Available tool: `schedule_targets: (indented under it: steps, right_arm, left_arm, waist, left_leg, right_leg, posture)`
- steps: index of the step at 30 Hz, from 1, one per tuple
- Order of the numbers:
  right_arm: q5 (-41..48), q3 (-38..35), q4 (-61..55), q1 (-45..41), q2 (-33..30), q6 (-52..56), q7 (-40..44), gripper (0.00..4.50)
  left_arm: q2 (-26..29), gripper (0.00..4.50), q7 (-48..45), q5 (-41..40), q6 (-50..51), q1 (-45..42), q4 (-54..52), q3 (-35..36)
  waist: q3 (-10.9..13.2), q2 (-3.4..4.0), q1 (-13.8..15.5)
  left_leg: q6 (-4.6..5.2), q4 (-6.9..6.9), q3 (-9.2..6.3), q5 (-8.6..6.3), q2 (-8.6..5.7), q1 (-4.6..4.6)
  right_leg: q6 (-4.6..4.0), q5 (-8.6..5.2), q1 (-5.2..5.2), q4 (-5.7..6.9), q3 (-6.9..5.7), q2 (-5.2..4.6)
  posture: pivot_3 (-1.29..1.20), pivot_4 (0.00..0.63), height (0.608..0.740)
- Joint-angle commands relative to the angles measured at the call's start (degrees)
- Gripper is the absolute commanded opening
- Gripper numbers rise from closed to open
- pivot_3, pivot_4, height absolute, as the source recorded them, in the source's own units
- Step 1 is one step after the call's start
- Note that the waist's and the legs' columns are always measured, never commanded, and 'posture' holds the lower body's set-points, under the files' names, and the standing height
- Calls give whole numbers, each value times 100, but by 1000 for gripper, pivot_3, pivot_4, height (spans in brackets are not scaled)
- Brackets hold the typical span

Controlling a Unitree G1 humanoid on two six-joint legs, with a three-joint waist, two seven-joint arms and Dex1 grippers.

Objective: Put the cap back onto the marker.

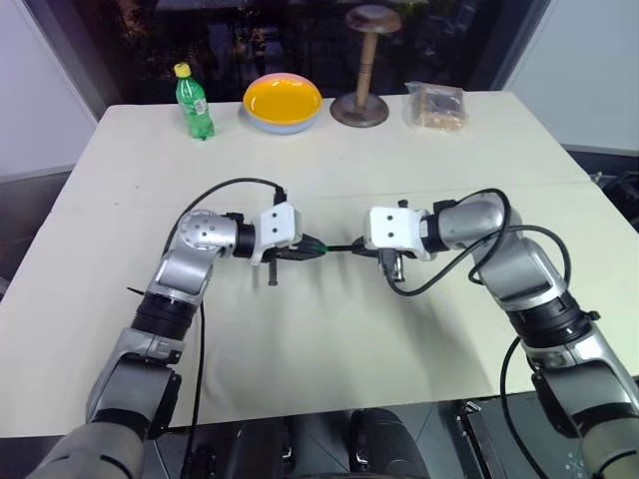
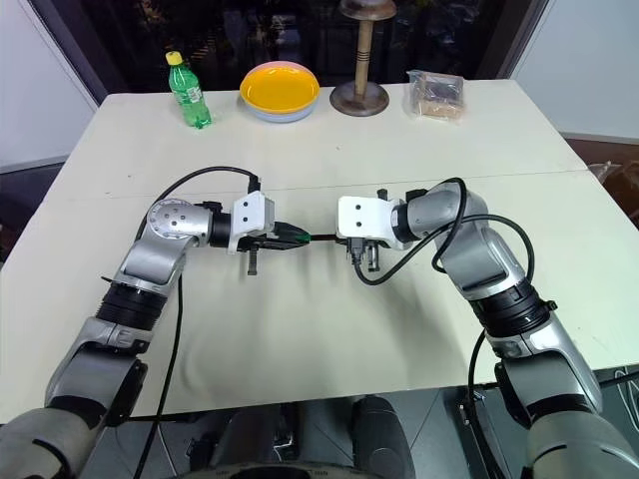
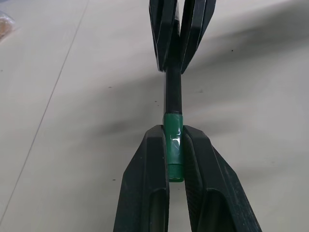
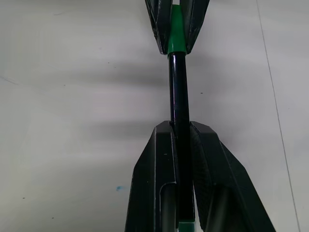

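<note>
Capping step: left hand clenched the cap, marker clenched in right hand at its 3 o'clock, apparently already joined; next, likely a firm seating push.

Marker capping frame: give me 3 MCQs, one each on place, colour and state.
1. Where is the yellow bowl?
A) between bottle and wooden stand
B) beside the left gripper
C) on the floor

2. What colour is the cap?
A) red
B) green
C) white

3. How does the marker stand?
A) lying loose on the table
B) clamped in the right gripper, its end in the cap
C) dropped in the bowl

Key: 1 A, it sits at the table's far edge between the two; 2 B, green between the left gripper's fingers; 3 B, the right gripper is shut on it.
</note>
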Motion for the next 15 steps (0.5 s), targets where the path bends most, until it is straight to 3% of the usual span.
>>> schedule_targets:
  steps: [1,9,10,15]
  right_arm:
    - [436,77,-398,-299,344,-476,33,53]
    - [406,-35,-235,-172,207,-638,97,53]
    - [411,-40,-227,-170,207,-645,96,0]
    - [467,-20,-181,-183,201,-709,77,0]
  left_arm:
    - [-273,0,-46,-329,-9,4,-535,-268]
    - [-77,0,177,-411,404,309,-1019,-15]
    - [-71,978,219,-418,468,331,-1055,-3]
    - [-29,3546,352,-423,479,352,-1136,-54]
  waist:
    - [0,0,-4]
    - [0,0,1]
    - [0,0,1]
    - [0,-1,-3]
  left_leg:
    - [0,0,0,0,0,0]
    - [-1,0,-2,0,2,0]
    - [-1,0,-2,0,1,0]
    - [-1,2,-2,0,1,1]
  right_leg:
    - [0,0,0,0,0,0]
    - [0,0,0,0,0,1]
    - [0,0,0,1,1,1]
    - [0,0,2,1,1,1]
  posture:
    - [0,150,740]
    - [0,150,740]
    - [0,150,740]
    - [0,150,740]
